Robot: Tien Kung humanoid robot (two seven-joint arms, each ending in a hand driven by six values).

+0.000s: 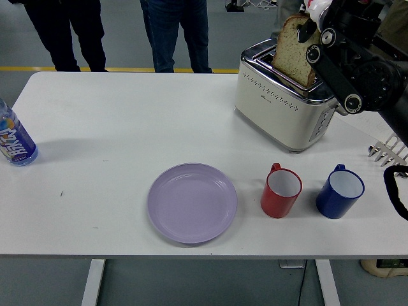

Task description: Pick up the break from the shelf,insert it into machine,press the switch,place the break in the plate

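Observation:
A slice of brown bread [292, 50] stands tilted in the far slot of the cream and chrome toaster [284, 102] at the table's back right. My right hand [313, 29] grips the slice by its top right corner, its black arm reaching in from the right over the toaster. The bread's lower edge is down in the slot. A lilac plate [192, 202] lies near the front middle of the table. My left hand does not show.
A red mug [281, 191] and a blue mug [340, 191] stand right of the plate. A water bottle [14, 140] lies at the left edge. A white rack [389, 151] sits at the right edge. Two people [118, 32] stand behind the table.

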